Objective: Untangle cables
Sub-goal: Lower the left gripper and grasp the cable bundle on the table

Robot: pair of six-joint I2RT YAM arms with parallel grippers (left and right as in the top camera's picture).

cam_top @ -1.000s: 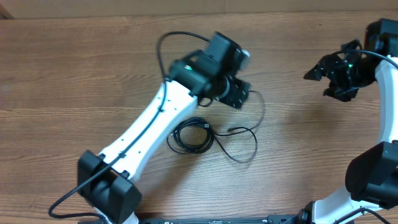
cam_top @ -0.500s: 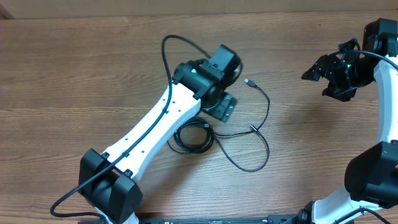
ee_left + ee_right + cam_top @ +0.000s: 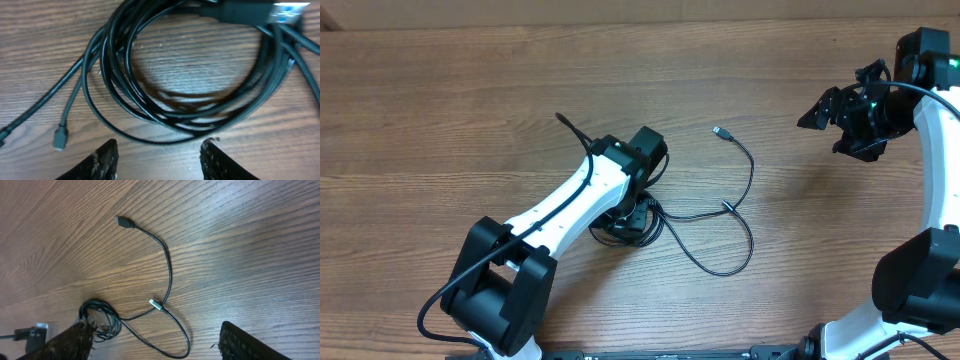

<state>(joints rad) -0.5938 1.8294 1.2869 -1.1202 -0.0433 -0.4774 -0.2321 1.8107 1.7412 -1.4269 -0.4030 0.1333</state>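
The cables are a black coil (image 3: 658, 228) with a loose strand (image 3: 751, 180) looping right and ending in a small plug (image 3: 720, 131). My left gripper (image 3: 636, 214) hangs low over the coil, open and empty. In the left wrist view the coil (image 3: 112, 60) fills the upper frame, just beyond my open fingers (image 3: 162, 160), with a small plug (image 3: 60, 137) lying at the left. My right gripper (image 3: 840, 115) is open and empty, high at the far right. Its view shows the strand (image 3: 170, 275) and a silver-tipped plug (image 3: 156, 304), with the coil (image 3: 100, 315) by its left finger.
The wooden table (image 3: 440, 120) carries only the cables. The left arm's white link (image 3: 560, 205) runs diagonally from the front left to the coil. The right arm's base (image 3: 920, 280) stands at the front right.
My left gripper has moved from the upper middle down and left onto the coil. The strand it had drawn out now lies spread to the right. The right arm has barely moved.
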